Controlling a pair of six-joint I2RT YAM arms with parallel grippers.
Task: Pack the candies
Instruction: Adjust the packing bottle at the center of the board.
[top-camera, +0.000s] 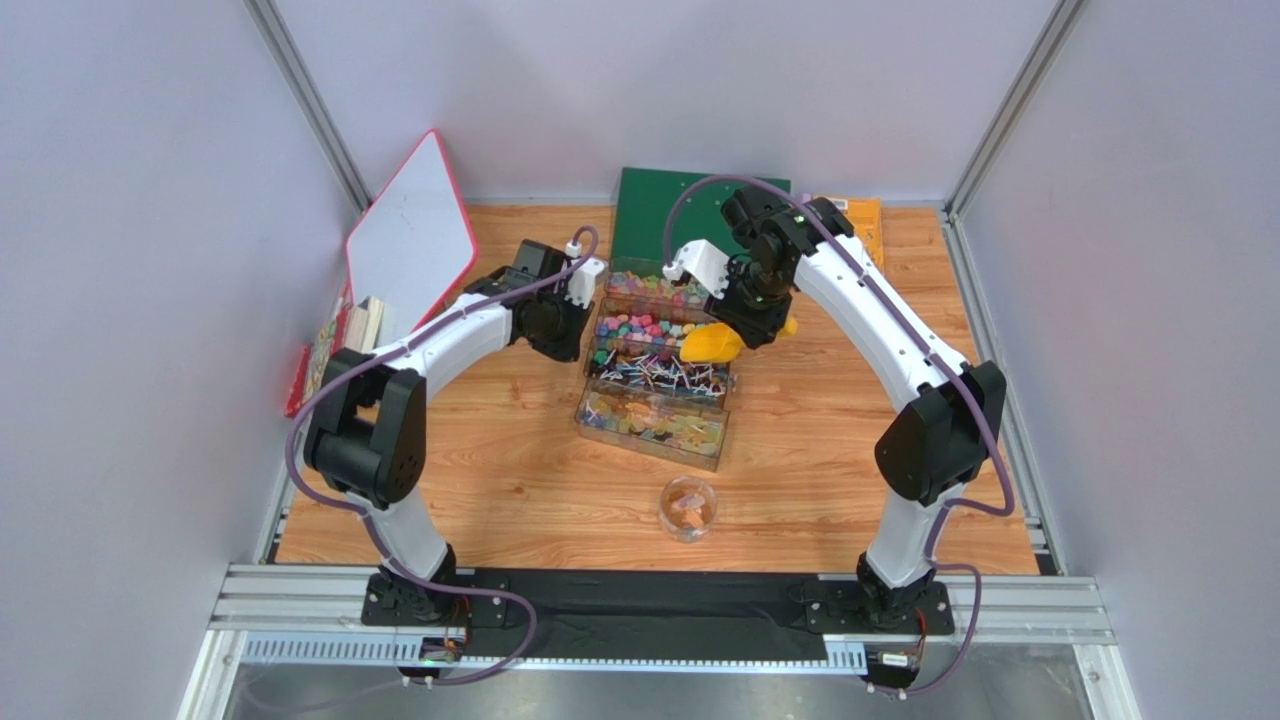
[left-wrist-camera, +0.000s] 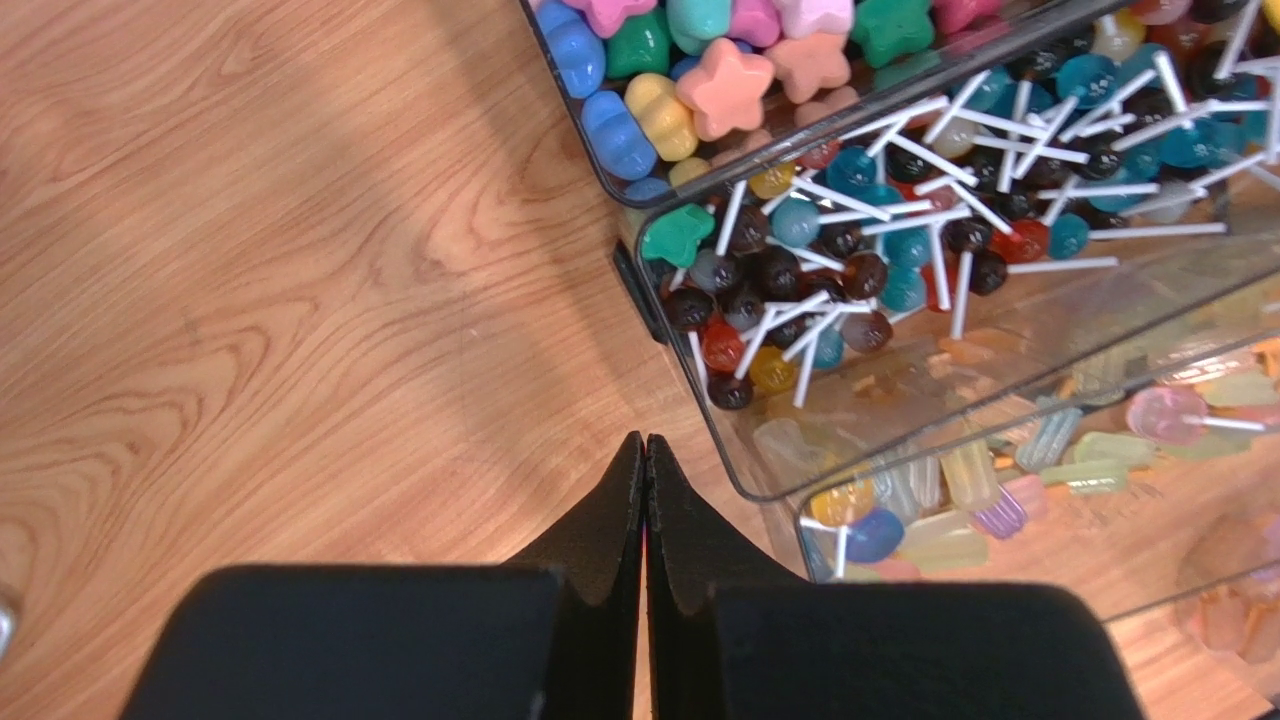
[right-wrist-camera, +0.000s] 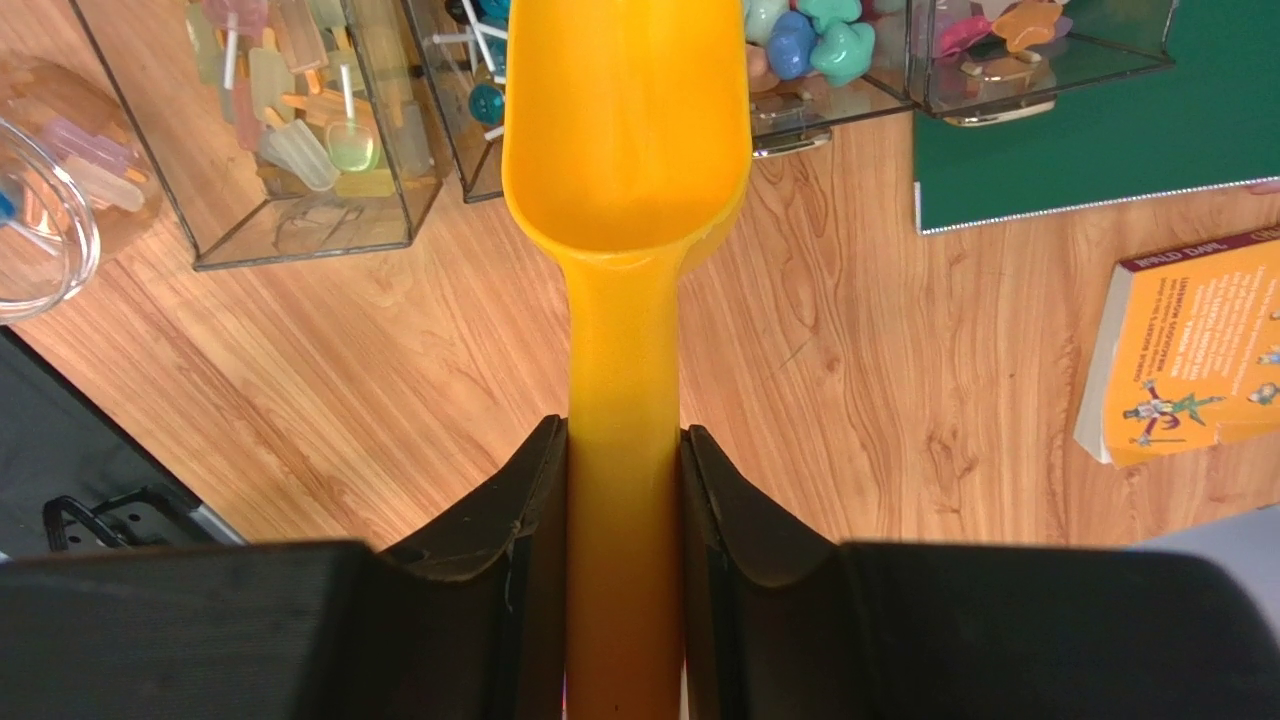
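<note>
The candies (top-camera: 649, 323) lie in boxes (top-camera: 651, 446), with a bowl (top-camera: 667, 507) before them

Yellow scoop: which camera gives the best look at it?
The right wrist view: the yellow scoop fills the middle, its handle pinched in the right claw. The top view shows the scoop small, at the candy boxes. The left wrist view misses it.

Legible txt: "ROALD DAHL" on orange book (right-wrist-camera: 1187, 360).
</note>
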